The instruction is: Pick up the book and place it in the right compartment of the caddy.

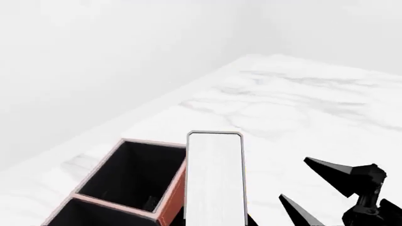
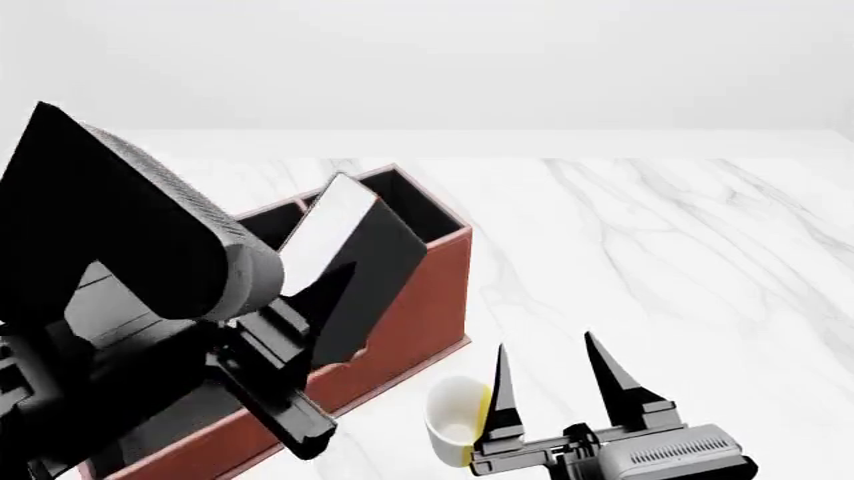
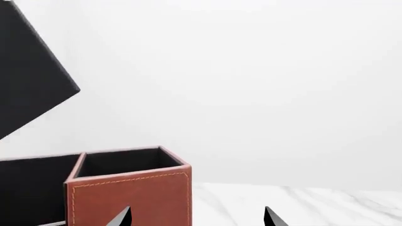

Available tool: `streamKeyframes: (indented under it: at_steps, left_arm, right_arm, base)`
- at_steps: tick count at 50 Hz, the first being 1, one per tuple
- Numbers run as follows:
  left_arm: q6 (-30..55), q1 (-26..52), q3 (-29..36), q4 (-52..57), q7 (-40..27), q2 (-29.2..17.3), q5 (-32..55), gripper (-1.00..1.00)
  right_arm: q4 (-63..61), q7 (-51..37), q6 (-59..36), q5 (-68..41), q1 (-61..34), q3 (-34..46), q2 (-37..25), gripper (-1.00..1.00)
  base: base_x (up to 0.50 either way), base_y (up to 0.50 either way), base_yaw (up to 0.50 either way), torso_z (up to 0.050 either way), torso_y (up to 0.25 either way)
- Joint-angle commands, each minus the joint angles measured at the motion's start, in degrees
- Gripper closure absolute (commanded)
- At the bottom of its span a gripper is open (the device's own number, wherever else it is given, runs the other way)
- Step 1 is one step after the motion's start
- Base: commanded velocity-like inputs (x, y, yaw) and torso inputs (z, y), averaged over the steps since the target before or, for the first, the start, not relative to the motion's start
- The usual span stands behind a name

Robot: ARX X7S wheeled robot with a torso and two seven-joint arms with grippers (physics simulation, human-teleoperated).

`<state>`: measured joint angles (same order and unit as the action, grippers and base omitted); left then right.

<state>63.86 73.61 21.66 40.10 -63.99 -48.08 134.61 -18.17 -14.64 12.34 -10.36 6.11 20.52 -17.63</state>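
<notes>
My left gripper (image 2: 318, 308) is shut on the book (image 2: 358, 255), a thin black-covered book held tilted in the air over the caddy (image 2: 424, 300). In the left wrist view the book's white page edge (image 1: 215, 179) stands just beside the right compartment (image 1: 135, 173), a deep black-lined well; my own fingertips just show at the bottom edge, either side of the book. The right compartment (image 2: 404, 200) is the caddy's far end. My right gripper (image 2: 554, 375) is open and empty, low in front of the caddy. In the right wrist view the gripper (image 3: 196, 217) faces the caddy's end wall (image 3: 129, 193), with the book (image 3: 28, 80) above.
A white mug with yellow inside (image 2: 457, 418) lies on the marble table (image 2: 667, 270) by my right gripper's left finger. The right gripper's black fingers (image 1: 330, 170) show in the left wrist view. A white wall stands behind the table.
</notes>
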Motion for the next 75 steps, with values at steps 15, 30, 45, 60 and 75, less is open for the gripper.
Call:
streamKeyframes:
  at_steps: [15,30,45,60,75]
  left_arm:
    - [6.01,32.12,-0.44,-30.67,26.25,21.44,-39.32,1.0]
    - [-5.01,34.81,14.26,-52.1,43.54,25.59,-68.34,1.0]
    - [-16.04,36.72,23.18,-73.12,48.43,31.69,-83.67,1.0]
    - [-12.42,37.24,20.2,-99.98,59.25,38.59,-78.81,1.0]
    - [-10.57,36.19,20.84,-110.53,64.48,43.75,-78.81,1.0]
  right_arm:
    - [0.37,1.04,-0.02,0.43,-0.09,-0.42,0.59,-1.0]
    - [0.75,0.96,-0.03,0.18,-0.27,0.02,0.38,-1.0]
    - [1.38,0.98,0.41,-0.13,-0.26,0.46,0.22,-1.0]
    - [1.84,0.88,0.46,-0.56,-0.45,0.72,0.03,-1.0]
    - [2.01,0.69,0.34,-0.85,-0.59,1.01,-0.19,-1.0]
  base:
    - [0.0,0.0,0.0,0.0,0.001]
    - [0.0,0.0,0.0,0.0,0.001]
    - [0.0,0.0,0.0,0.0,0.002]
    - [0.0,0.0,0.0,0.0,0.001]
    - [0.0,0.0,0.0,0.0,0.002]
